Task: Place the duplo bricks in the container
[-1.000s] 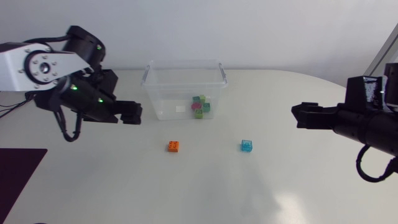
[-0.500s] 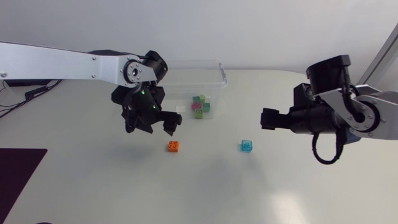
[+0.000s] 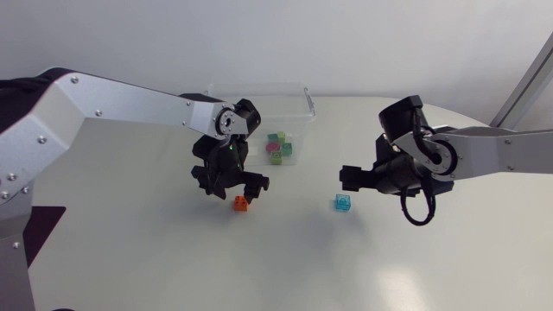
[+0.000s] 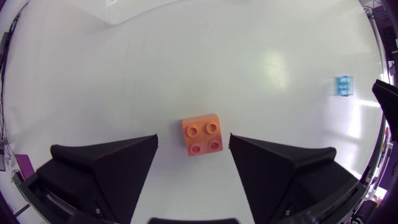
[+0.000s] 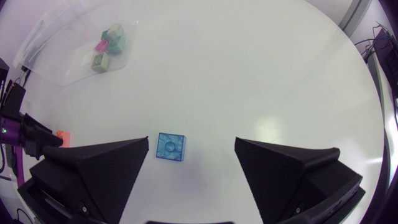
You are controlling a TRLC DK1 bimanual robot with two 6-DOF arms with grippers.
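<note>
Across the white table [image 3: 130, 259], the clear container [image 3: 289, 87] holds a cluster of green and pink bricks [image 3: 278, 147]. The left gripper [image 3: 234, 190], fingers spread wide, straddles the orange brick [image 3: 241, 204] without touching it. The right gripper [image 5: 191, 142], equally agape, hangs over the blue brick [image 5: 171, 147], which lies near one finger. A second earlier both arms sat back by the table's sides. The two loose bricks have not moved.
</note>
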